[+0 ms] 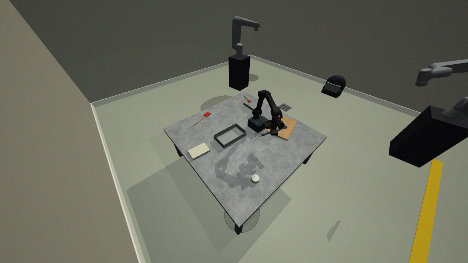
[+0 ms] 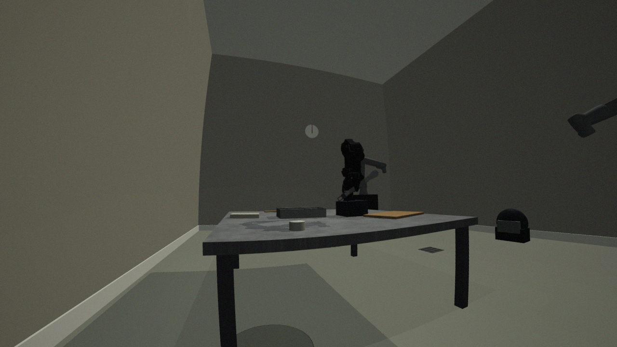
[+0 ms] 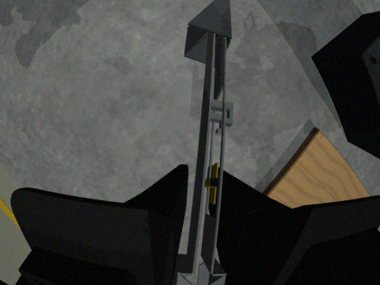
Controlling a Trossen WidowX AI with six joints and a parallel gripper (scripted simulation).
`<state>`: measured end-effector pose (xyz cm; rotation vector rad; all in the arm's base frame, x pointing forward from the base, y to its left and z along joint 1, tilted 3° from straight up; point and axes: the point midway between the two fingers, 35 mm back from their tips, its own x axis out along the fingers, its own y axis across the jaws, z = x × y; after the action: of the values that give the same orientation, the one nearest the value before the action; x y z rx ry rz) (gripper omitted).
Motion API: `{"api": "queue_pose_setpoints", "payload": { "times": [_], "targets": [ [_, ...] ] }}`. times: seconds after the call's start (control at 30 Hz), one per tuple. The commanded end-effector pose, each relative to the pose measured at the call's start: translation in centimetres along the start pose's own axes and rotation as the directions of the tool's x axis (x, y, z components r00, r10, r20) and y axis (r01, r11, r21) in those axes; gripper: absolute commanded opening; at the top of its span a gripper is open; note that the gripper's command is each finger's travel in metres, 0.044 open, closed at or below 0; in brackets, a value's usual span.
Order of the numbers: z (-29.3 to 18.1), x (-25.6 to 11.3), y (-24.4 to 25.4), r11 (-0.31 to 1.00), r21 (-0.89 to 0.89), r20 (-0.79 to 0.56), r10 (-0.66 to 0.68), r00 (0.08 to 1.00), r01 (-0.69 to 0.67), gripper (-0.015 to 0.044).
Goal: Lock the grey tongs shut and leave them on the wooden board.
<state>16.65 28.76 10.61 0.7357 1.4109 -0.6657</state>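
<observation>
My gripper (image 1: 273, 132) (image 2: 349, 192) (image 3: 197, 173) is shut on the grey tongs (image 1: 264, 134) (image 2: 345, 195) (image 3: 203, 131), with their two arms close together between the fingers. The tongs are held in the air; the exterior view shows them slanting, lower at the left end. The far end is a hollow wedge in the wrist view. I cannot tell whether they are locked. The wooden board (image 1: 290, 130) (image 2: 395, 214) (image 3: 324, 170) lies beside the arm's base, and its corner shows to the right of the tongs in the wrist view. The roasting tin (image 1: 235, 140) (image 2: 301, 213) holds no tongs.
The arm's base (image 1: 257, 124) (image 2: 351, 207) stands between tin and board. A cream block (image 1: 198, 150) (image 2: 244, 215) lies left of the tin, a white round piece (image 1: 255, 178) (image 2: 296, 225) towards the front. Two red-headed tools (image 1: 207, 114) (image 1: 249, 100) and a dark bar (image 1: 248, 106) lie further back.
</observation>
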Motion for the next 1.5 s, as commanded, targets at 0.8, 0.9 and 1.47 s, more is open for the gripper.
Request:
{"api": "queue_pose_setpoints", "payload": {
  "times": [0.8, 0.9, 1.47],
  "targets": [
    [-12.9, -0.2, -9.9, 0.937, -0.350, -0.019, -0.011, 1.000, 0.004, -0.0150],
    [-13.9, -0.2, -11.2, 0.924, -0.384, -0.019, -0.013, 1.000, 0.005, -0.0150],
    [-18.2, -0.3, -19.8, 0.826, -0.564, -0.020, -0.022, 1.000, 0.007, -0.0150]
  ]
}}
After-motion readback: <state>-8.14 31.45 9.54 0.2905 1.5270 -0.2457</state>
